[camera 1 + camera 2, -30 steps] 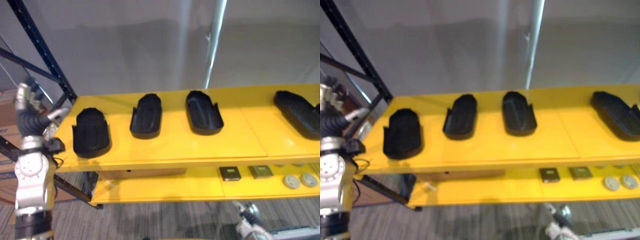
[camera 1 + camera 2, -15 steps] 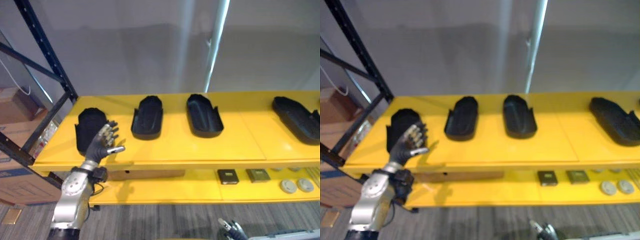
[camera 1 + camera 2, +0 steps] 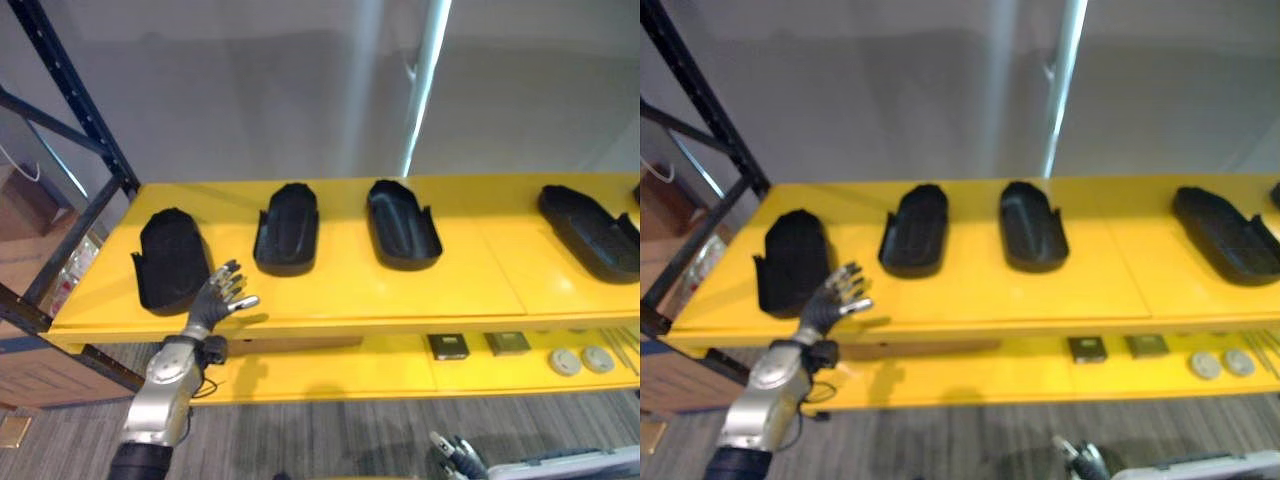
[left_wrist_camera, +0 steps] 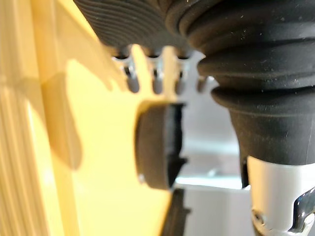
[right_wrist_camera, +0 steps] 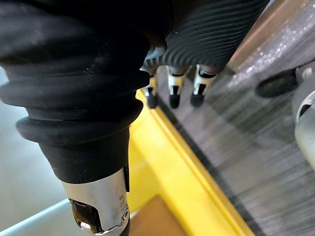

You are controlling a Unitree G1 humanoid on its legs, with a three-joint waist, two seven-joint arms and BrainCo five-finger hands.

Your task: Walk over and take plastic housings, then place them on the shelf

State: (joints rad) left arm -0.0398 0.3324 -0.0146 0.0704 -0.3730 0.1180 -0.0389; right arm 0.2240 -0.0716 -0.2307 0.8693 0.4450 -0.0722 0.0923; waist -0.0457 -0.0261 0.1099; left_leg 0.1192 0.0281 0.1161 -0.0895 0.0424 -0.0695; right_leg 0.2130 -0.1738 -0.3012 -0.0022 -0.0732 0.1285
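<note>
Where the yellow shelf (image 3: 330, 325) runs across the scene, its top board (image 3: 480, 270) carries five black plastic housings, the fifth cut off at the right edge of the view, all lying flat and apart from one another.

- Leftmost housing (image 3: 170, 260): near the left end of the top board, rounded end toward the far side.
- Second housing (image 3: 288, 228): to the right of the leftmost, set a little farther back.
- Third housing (image 3: 403, 223): right of the second, around the middle of the board.
- Fourth housing (image 3: 590, 230): well apart, near the right end, lying at an angle.
- Left hand (image 3: 212, 305): raised at the near edge of the top board, just beside the near right corner of the leftmost housing. Its fingers (image 4: 156, 81) are straight and spread, thumb out to the right, grasping nothing.
- Right hand (image 3: 452, 458): low at the near right, over grey carpet (image 3: 330, 440). Its fingers (image 5: 174, 93) hang straight, released and empty, beside the shelf's yellow edge.
- Lower board (image 3: 330, 375): two small dark square parts (image 3: 447, 346), then two pale round discs (image 3: 565, 361) toward the right.
- Black steel upright (image 3: 70, 90): slants at the far left.
- Grey wall (image 3: 250, 90): behind the shelf.
</note>
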